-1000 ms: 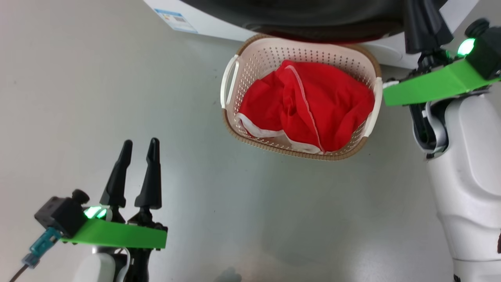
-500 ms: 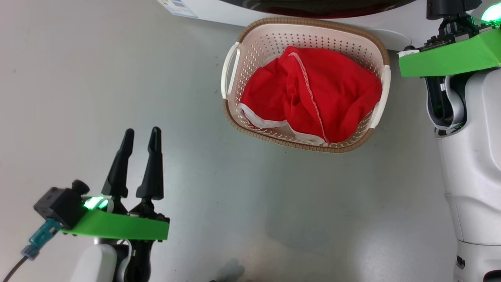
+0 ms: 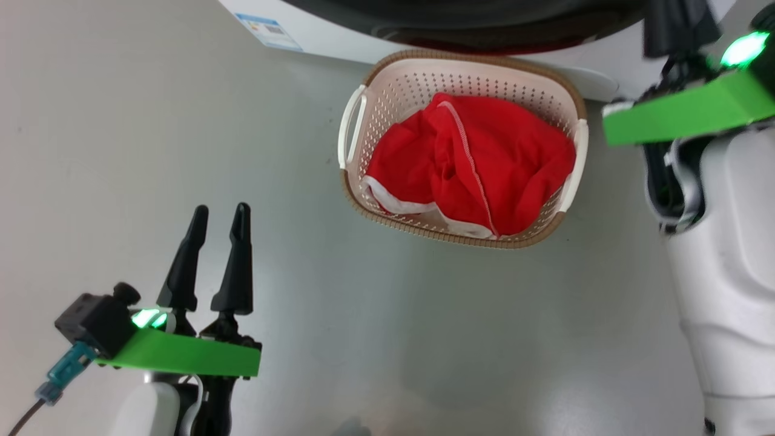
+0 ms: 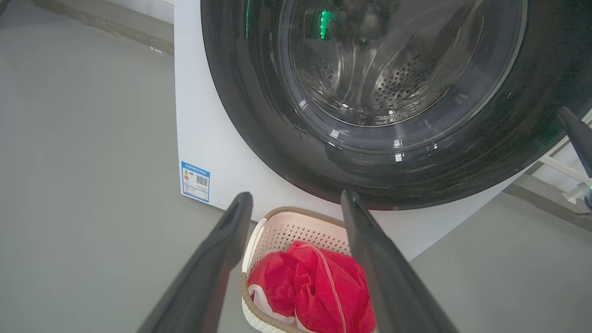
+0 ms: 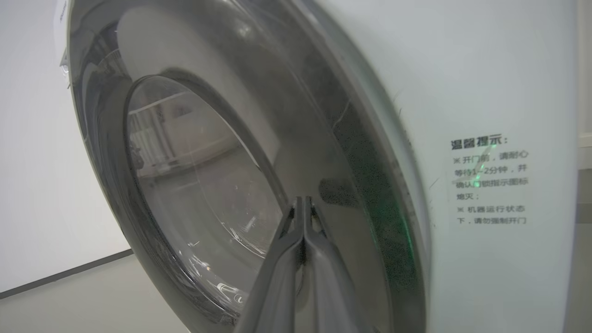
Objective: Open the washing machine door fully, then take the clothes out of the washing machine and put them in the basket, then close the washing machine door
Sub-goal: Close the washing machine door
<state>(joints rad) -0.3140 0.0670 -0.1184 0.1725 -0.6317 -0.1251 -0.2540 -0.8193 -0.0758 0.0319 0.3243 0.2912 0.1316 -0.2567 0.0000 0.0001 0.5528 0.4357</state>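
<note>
The cream basket (image 3: 363, 79) stands on the floor just in front of the washing machine (image 3: 315, 36), with the red clothes (image 3: 478, 163) heaped inside. My left gripper (image 3: 219, 212) hovers open and empty at the lower left, well short of the basket. In the left wrist view the washing machine door (image 4: 259, 115) lies against the white machine (image 4: 203, 138), above the basket (image 4: 286, 229) and clothes (image 4: 314, 286). My right gripper (image 5: 303, 200) is shut, its tips at the door's glossy black rim (image 5: 323, 138), holding nothing.
A blue label (image 3: 260, 30) sits on the machine's lower left corner. A white sticker with printed text (image 5: 490, 180) is on the machine front beside the door. My right arm's green plate (image 3: 684, 115) and white forearm (image 3: 726, 272) stand right of the basket. Grey floor (image 3: 424, 333) lies all around.
The head view has bobbed down and back up. The basket, the clothes and my left gripper keep their places, and my right arm has barely shifted.
</note>
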